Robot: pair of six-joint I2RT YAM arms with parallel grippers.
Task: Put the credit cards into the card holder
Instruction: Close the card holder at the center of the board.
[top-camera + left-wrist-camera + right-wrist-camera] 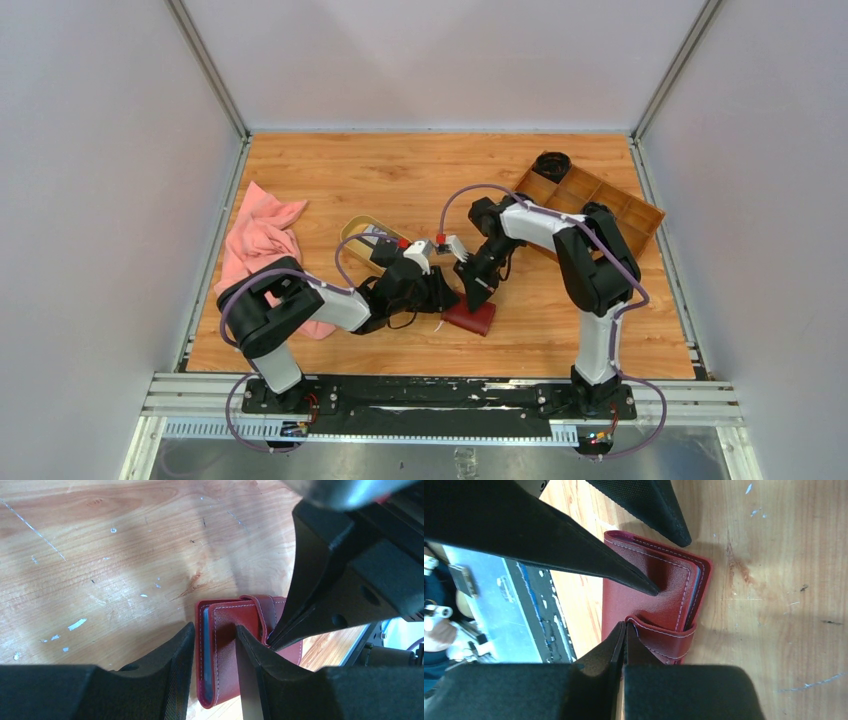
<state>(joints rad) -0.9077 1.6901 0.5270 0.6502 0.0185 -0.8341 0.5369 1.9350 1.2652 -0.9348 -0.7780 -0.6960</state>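
Note:
The card holder (472, 318) is a dark red leather wallet, folded shut and flat on the table in front of the arms. It shows in the left wrist view (232, 650) and the right wrist view (659, 585). A pale blue-grey card edge (206, 650) shows inside its fold. No loose credit cards are in view. My left gripper (215, 627) is open. One finger (252, 655) rests on the cover and the other is beside the wallet's edge. My right gripper (625, 626) is shut on the end of the snap tab (664, 637), which curls around the wallet's edge.
An oval tan dish (360, 230) lies behind the left gripper. A pink cloth (258, 245) lies at the left. A brown wooden compartment tray (600, 205) with a black round thing (551, 163) stands at the back right.

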